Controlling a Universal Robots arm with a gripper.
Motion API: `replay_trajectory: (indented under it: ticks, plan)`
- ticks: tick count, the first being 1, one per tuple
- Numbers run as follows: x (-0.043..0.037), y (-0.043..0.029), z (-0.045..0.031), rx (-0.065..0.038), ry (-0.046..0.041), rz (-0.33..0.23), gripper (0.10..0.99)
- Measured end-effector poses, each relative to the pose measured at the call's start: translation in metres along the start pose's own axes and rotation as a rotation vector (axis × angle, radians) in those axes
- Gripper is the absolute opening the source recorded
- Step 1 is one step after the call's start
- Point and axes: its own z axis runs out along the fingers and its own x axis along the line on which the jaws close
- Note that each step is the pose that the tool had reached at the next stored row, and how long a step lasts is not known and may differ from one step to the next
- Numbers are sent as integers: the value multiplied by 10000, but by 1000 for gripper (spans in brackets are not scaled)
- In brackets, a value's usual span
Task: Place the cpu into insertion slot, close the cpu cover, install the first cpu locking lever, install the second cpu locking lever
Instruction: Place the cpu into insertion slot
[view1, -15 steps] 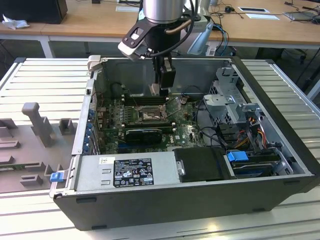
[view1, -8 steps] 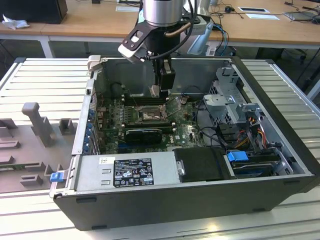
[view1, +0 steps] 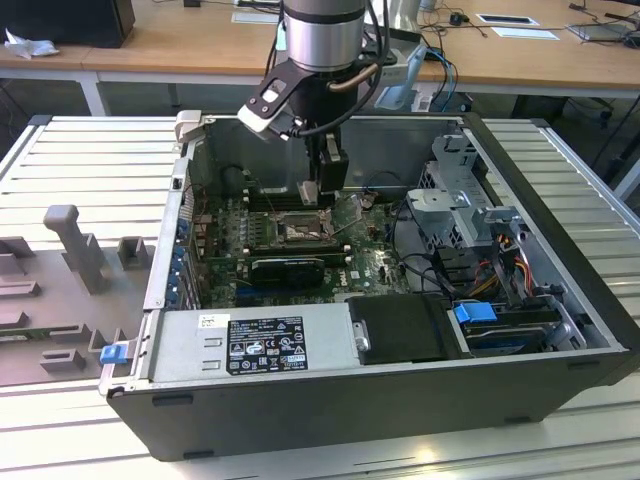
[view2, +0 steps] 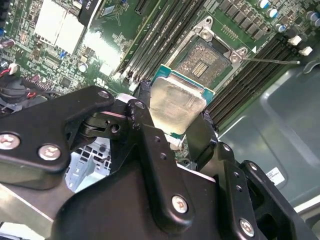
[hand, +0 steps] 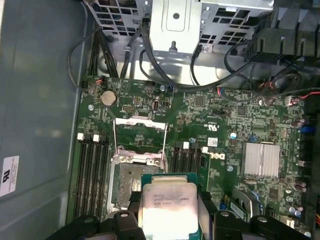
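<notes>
one cpu (view2: 176, 106), clamped between my pincer's (view2: 174, 116) two fingers (view2: 144, 112), held above the board (hand: 220, 115). one slot (hand: 125, 182), uncovered, its near edge hidden by the cpu in the first wrist view. one cover (hand: 140, 121), raised. exterior view: one power supply (view1: 250, 345) at 6 o'clock of the slot, one drive cage (view1: 460, 215) and cables (view1: 400, 225) at 3 o'clock.

A: What sits on the slatted table (view1: 95, 150)?
B: An open computer case (view1: 380, 405), its green circuit board (view1: 368, 268) exposed. A power supply (view1: 250, 340) fills the near side; a drive cage (view1: 455, 200) stands at the exterior view's right.
A: Outside?
B: A grey tray (view1: 60, 300) at the exterior view's left, wooden desks (view1: 180, 45) far behind.
A: On the board?
B: A coin battery (hand: 107, 97) and a finned heatsink (hand: 260, 160), in the first wrist view.
</notes>
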Motion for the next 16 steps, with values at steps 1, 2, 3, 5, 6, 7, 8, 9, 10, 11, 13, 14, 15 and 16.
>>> replay_trajectory:
  ticks: [1,2,3,5,6,7,8,9,10,11,13,14,15,16]
  plan:
    - [0,-1,16,0,-1,0,529]
    - [1,-2,27,0,-1,2,529]
    - [3,-3,41,0,0,2,529]
    - [4,-4,73,3,0,0,529]
    - [4,-6,97,5,1,0,529]
    - [4,-7,115,6,0,1,529]
    - [4,-9,136,8,-7,2,529]
    - [5,-9,152,8,-9,5,529]
    - [4,-11,171,8,-10,12,529]
    - [4,-12,186,7,-10,25,529]
    - [5,-14,210,10,-14,97,529]
    - [5,-17,216,9,-16,120,529]
    - [5,-17,221,9,-18,138,529]
    - [4,-18,230,9,-19,166,529]
